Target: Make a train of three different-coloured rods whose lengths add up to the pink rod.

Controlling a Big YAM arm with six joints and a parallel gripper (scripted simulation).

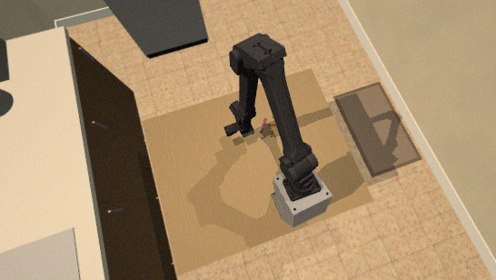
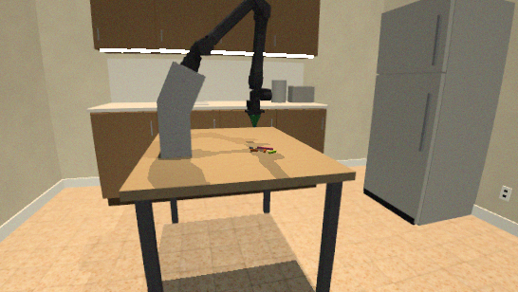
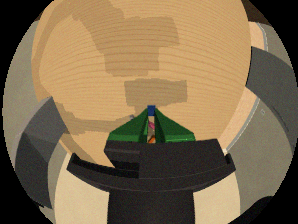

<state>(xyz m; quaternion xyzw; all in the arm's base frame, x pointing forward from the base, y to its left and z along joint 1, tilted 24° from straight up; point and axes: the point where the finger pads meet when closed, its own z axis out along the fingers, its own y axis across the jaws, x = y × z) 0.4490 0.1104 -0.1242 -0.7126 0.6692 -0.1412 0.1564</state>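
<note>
My gripper (image 1: pixel 244 132) (image 2: pixel 255 121) (image 3: pixel 151 112) hangs well above the wooden table (image 1: pixel 182 150) (image 2: pixel 223 173), behind and left of the rod pile. Its green-tipped fingers are shut on a small blue rod (image 3: pixel 152 107), which shows at the fingertips in the wrist view. The other rods lie in a small heap (image 1: pixel 268 130) (image 2: pixel 263 150) on the table near the arm. A pink rod (image 1: pixel 264 123) stands out at the heap's edge, and a lime rod (image 2: pixel 272 152) lies at its right. The other colours in the heap are too small to tell apart.
The arm's grey base (image 1: pixel 302 202) (image 2: pixel 176 116) stands on the table near one edge. A kitchen counter (image 2: pixel 142 106) runs behind the table and a fridge (image 2: pixel 436 109) stands to the right.
</note>
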